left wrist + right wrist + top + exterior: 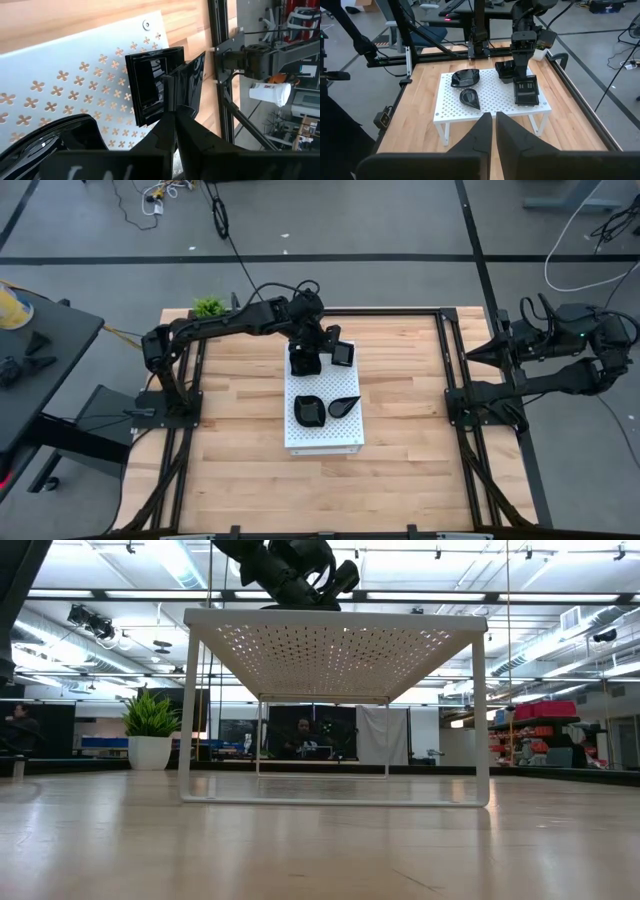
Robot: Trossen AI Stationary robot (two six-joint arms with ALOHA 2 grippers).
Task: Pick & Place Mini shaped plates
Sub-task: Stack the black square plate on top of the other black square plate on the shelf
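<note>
Dark fingers of the left gripper point(172, 107) sit nearly closed on the edge of a square black plate point(147, 82), which stands tilted at the far corner of the white perforated rack point(322, 435). If they let go carelessly, this plate may slide off that corner. On the same rack, another square plate point(506, 70) lies just beside, the wavy plate point(309, 410) and teardrop plate point(343, 407) nearer its middle; the right gripper point(491, 130) waits closed and empty, well apart from the rack.
</note>
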